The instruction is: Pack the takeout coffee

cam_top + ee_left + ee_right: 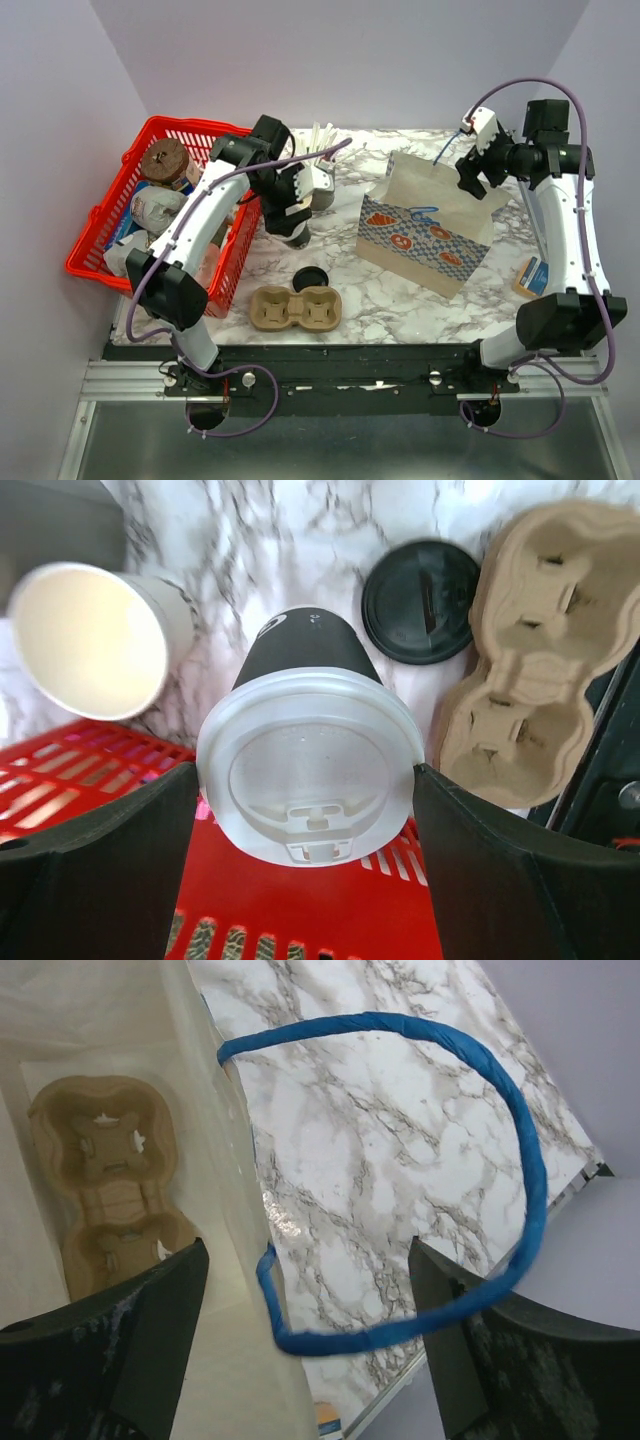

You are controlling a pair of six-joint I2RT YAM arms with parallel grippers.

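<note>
Nearest the bases, a cup carrier (295,308) sits on the marble, with a black lid (312,276) just at its twelve o'clock. Past that, the left gripper (306,780) points down at a slant over the takeout coffee (308,730). Its jaws are wide and pressed to both sides of the white lid, which looks like a grip, though I can't tell whether the cup is off the table. The red basket (105,235) is at its nine.

Farther out at two o'clock stands the paper bag (425,225). The right gripper (307,1250) straddles its wall, jaws wide, clamping nothing. Inside the bag waits a second carrier (105,1190).

Best play: hold the cup upright, rise clear, then lower it slowly into a well.
</note>
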